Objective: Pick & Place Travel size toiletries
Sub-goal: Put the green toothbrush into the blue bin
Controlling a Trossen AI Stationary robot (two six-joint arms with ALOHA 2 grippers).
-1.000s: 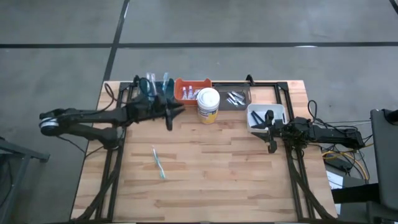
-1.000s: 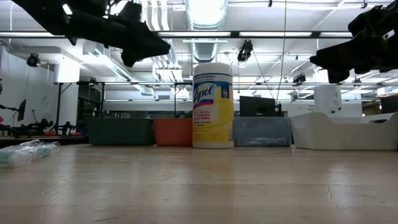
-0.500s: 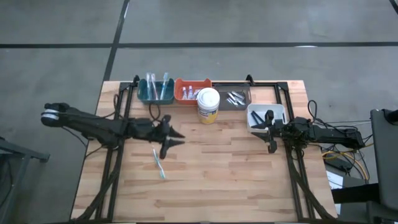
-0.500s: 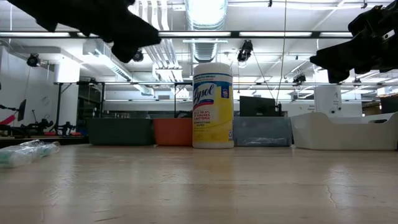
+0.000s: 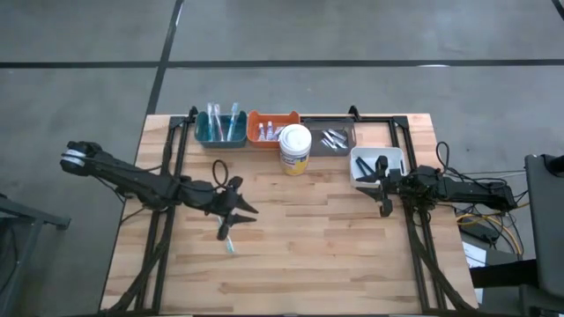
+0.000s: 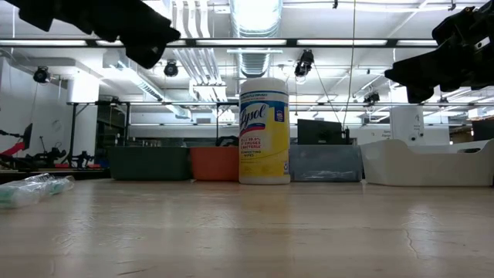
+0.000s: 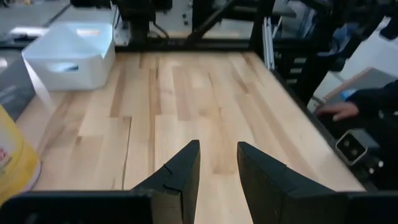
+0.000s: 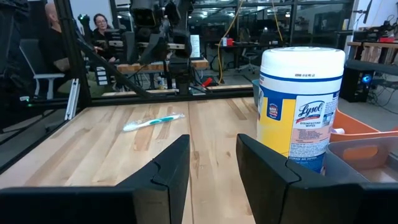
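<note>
The left gripper [image 5: 238, 214] hangs above the wooden table [image 5: 326, 255] with its fingers [image 7: 180, 174] parted and nothing between them, right over the wrapped teal toothbrush [image 5: 226, 238], which lies flat toward 8 o'clock from the wipes canister [image 5: 294, 148]. The right gripper [image 5: 381, 182] waits at the table's 3 o'clock edge, by the white bin [image 5: 367, 158], fingers [image 8: 168, 168] likewise apart and empty; more toiletries sit in the teal bin [image 5: 220, 132] and orange bin [image 5: 269, 130] at 12 o'clock
</note>
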